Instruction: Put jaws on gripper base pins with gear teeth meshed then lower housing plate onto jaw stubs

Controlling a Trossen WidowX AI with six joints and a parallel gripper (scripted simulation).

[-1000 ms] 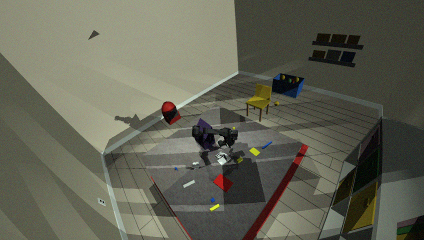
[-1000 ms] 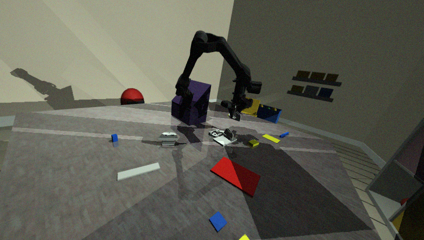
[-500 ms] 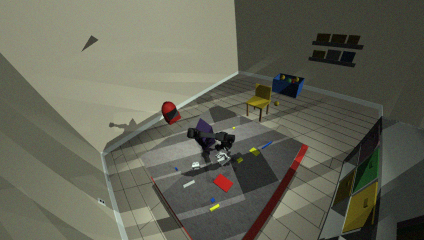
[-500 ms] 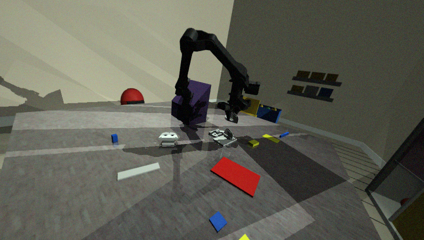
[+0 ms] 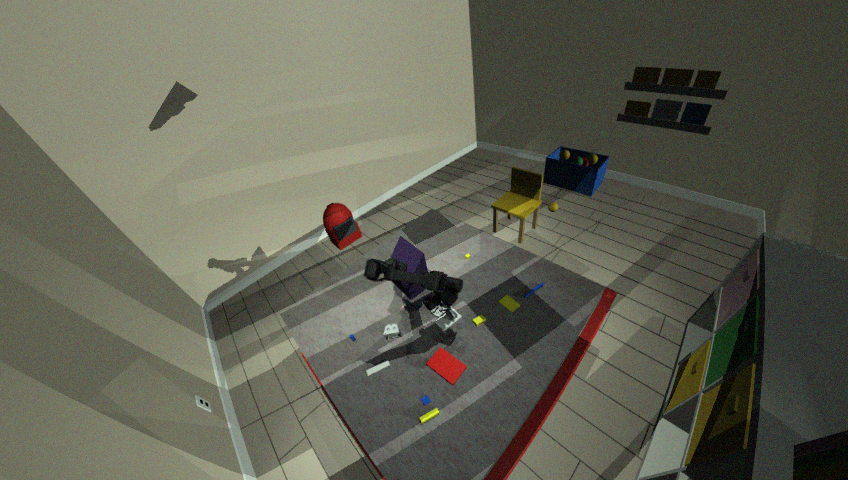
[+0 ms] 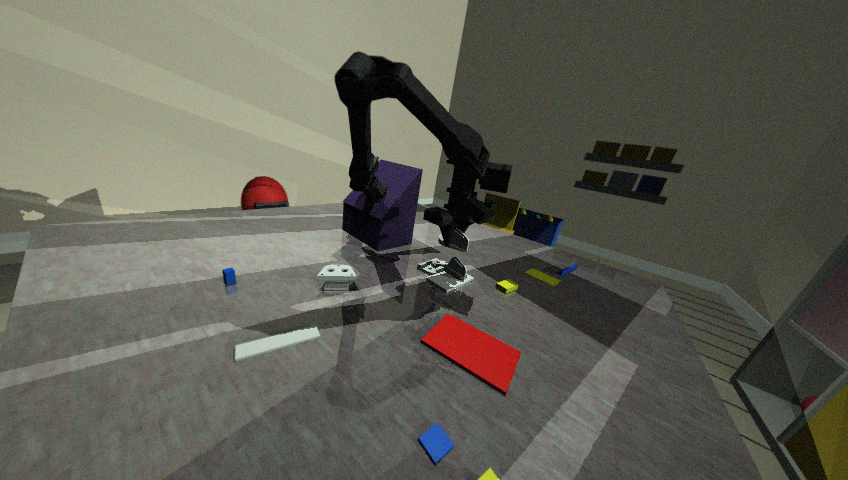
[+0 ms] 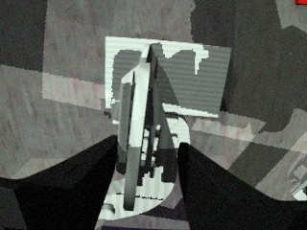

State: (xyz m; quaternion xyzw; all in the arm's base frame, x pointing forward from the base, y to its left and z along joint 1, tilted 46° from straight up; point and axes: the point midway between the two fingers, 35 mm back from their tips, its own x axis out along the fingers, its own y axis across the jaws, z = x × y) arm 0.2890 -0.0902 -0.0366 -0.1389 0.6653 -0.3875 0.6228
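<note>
My gripper (image 6: 452, 232) (image 7: 149, 146) is shut on a white jaw (image 6: 457, 240) (image 7: 138, 105), whose long flat side stands upright between the fingers. It hangs above the white gripper base (image 6: 441, 282) (image 7: 211, 86), without touching it in the exterior view. A dark upright fin (image 6: 456, 267) stands on the base, seemingly the other jaw. Whether its teeth sit right, and where the pins are, I cannot tell. The white housing plate (image 5: 390, 328) (image 6: 337, 271), with two round holes, lies apart to the left, raised over a ribbed grey part.
A purple block (image 5: 408, 261) (image 6: 404, 208) stands behind the base. A red plate (image 5: 446, 365) (image 6: 473, 352) lies in front, a white bar (image 5: 377, 368) (image 6: 277, 343) front left. A yellow block (image 5: 479, 320) (image 6: 507, 286) lies right of the base, a small blue block (image 5: 352, 337) (image 6: 229, 276) far left.
</note>
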